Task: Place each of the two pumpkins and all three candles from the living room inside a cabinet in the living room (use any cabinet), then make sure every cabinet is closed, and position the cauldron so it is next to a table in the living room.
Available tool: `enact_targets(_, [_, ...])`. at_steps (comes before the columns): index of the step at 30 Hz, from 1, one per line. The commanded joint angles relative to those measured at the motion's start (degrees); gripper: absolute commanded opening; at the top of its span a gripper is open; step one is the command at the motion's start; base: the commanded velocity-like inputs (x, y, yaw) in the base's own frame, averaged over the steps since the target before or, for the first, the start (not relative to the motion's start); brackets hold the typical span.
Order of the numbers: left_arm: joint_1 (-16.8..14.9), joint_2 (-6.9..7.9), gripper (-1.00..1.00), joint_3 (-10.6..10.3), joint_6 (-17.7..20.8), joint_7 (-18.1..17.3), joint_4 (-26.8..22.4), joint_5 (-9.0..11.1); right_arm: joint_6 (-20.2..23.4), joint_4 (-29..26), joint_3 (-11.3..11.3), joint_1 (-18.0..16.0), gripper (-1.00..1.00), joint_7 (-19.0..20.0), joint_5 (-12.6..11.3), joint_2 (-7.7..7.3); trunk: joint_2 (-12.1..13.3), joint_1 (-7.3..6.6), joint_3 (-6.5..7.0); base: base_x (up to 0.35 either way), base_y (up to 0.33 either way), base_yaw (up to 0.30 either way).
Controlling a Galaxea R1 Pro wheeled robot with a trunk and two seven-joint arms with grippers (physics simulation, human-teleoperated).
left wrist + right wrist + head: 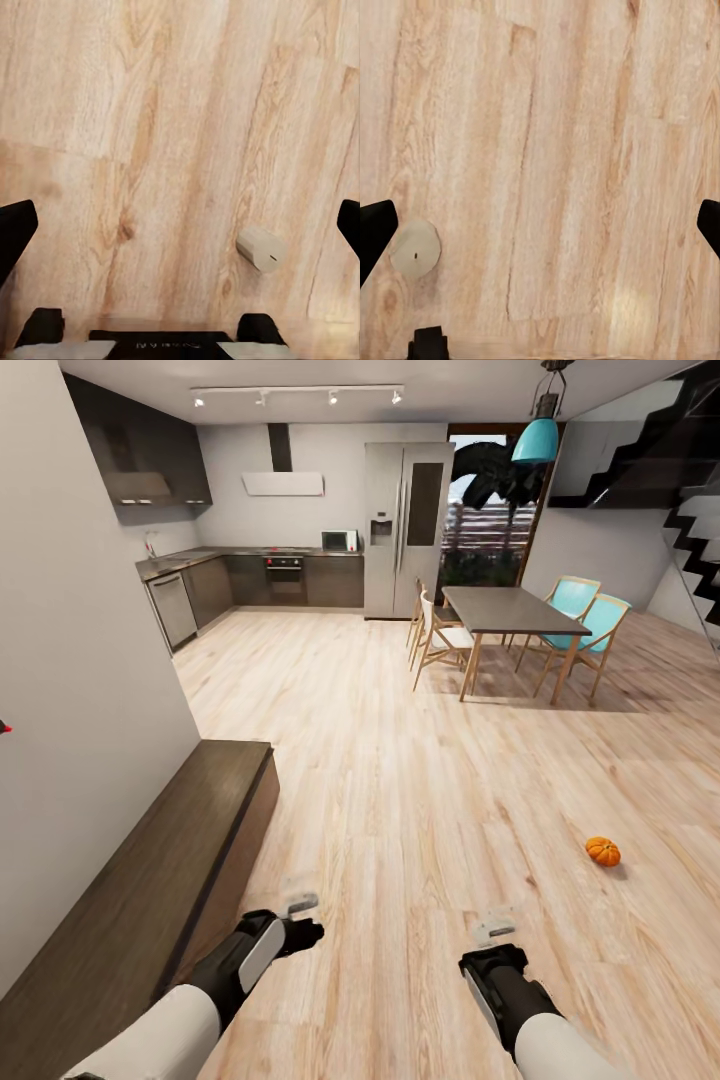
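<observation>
An orange pumpkin (602, 850) lies on the wood floor to the right, well ahead of my right gripper (493, 930). The long dark-brown cabinet (150, 900) runs along the left wall beside my left gripper (300, 908), its fronts shut. In the left wrist view a pale candle (261, 248) stands upright on the floor beneath the open left gripper (180, 225). In the right wrist view the same pale candle (415, 249) stands upright, seen from above, near one finger of the open right gripper (540, 225). Both grippers hold nothing.
A dining table (510, 610) with wooden and turquoise chairs (590, 630) stands at the back right. The grey kitchen cupboards (290, 575) and fridge (405, 525) line the far wall. Stairs (690, 510) rise at the right. A white wall (80, 660) closes the left.
</observation>
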Motion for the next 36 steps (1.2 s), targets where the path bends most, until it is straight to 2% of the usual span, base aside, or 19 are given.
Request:
enact_targets(1, [-0.01, 0.00, 1.00, 0.02, -0.31, -0.06, 4.73, -0.06, -0.28, 0.75, 0.25, -0.03, 1.00, 0.21, 0.17, 0.33, 0.00, 0.00, 0.01, 0.000, 0.000, 0.000])
enact_targets(4, [-0.01, 0.01, 1.00, 0.03, -0.62, -0.09, 7.59, -0.12, -0.52, 1.48, 0.65, -0.03, 1.00, 0.43, 0.08, 0.54, 0.00, 0.00, 0.01, 0.000, 0.000, 0.000])
enact_targets(12, [0.31, -0.03, 1.00, 0.06, -0.83, -0.11, 9.88, 0.05, -2.23, 7.29, 0.82, 0.22, 1.00, 1.11, -0.11, 0.79, 0.00, 0.00, 0.01, 0.000, 0.000, 0.000])
enact_targets(14, [0.38, 0.03, 1.00, 0.09, -0.85, -0.10, 10.07, 0.13, -3.16, 7.84, 0.76, 0.23, 1.00, 2.37, -0.11, 0.59, 0.00, 0.00, 0.01, 0.000, 0.000, 0.000])
enact_targets(19, [0.58, -0.13, 1.00, 0.14, -0.94, -0.10, 11.75, 0.24, -6.42, 8.44, 0.69, 0.24, 1.00, 10.47, -0.19, 0.33, 0.00, 0.00, 0.01, 0.000, 0.000, 0.000])
enact_targets(22, [0.60, -0.20, 1.00, 0.23, -0.89, -0.25, 12.41, 0.40, -6.92, 8.54, 0.68, 0.27, 1.00, 12.48, -0.20, 0.30, -0.40, 0.22, -0.17, 0.000, 0.000, 0.000])
enact_targets(24, [0.62, -0.21, 1.00, 0.28, -1.50, -0.80, 13.39, 1.36, -7.29, 8.60, 0.68, 0.46, 1.00, 12.95, -0.20, 0.33, -1.20, 0.66, -0.53, 0.000, 0.000, 0.000])
enact_targets(25, [0.65, -0.26, 1.00, 0.29, -2.02, -0.88, 14.09, 1.58, -7.66, 8.65, 0.68, 0.52, 1.00, 12.99, -0.23, 0.37, -1.60, 0.88, -0.71, 0.000, 0.000, 0.000])
enact_targets(27, [0.68, -0.48, 1.00, 0.30, -6.65, -1.03, 17.49, 1.90, -11.47, 10.96, 0.68, 1.47, 1.00, 13.03, -0.17, 0.56, -2.40, 1.32, -1.07, 0.000, 0.000, 0.000])
enact_targets(29, [0.69, -0.90, 1.00, 0.22, -12.97, -1.09, 20.46, 1.90, -18.03, 15.48, 0.70, 1.83, 1.00, 13.00, 0.14, 0.71, -3.21, 1.76, -1.43, 0.000, 0.000, 0.000])
enact_targets(31, [0.62, -1.21, 1.00, 0.23, -13.74, -2.14, 20.27, 1.90, -20.65, 17.23, 0.75, 1.89, 1.00, 13.01, 0.24, 0.68, -4.01, 2.20, -1.78, 0.000, 0.000, 0.000])
enact_targets(32, [0.45, -1.15, 1.00, 0.27, -13.30, -3.42, 19.64, 1.93, -21.00, 17.47, 0.76, 1.90, 1.00, 13.02, 0.24, 0.62, -4.41, 2.42, -1.96, 0.000, 0.000, 0.000])
enact_targets(33, [0.17, -0.96, 1.00, 0.39, -11.15, -6.04, 17.31, 1.95, -21.30, 17.67, 0.76, 1.90, 1.00, 13.03, 0.24, 0.55, -4.81, 2.64, -2.14, 0.000, 0.000, 0.000])
enact_targets(34, [-0.08, -0.71, 1.00, 0.52, -6.14, -8.51, 12.86, 2.02, -21.46, 17.77, 0.76, 1.91, 1.00, 13.04, 0.24, 0.53, -5.21, 2.86, -2.32, 0.000, 0.000, 0.000])
enact_targets(36, [-0.42, -0.67, 1.00, 0.71, 4.50, -10.42, 3.42, 2.42, -21.55, 17.84, 0.77, 1.91, 1.00, 13.04, 0.24, 0.61, -6.01, 3.30, -2.68, 0.000, 0.000, 0.000])
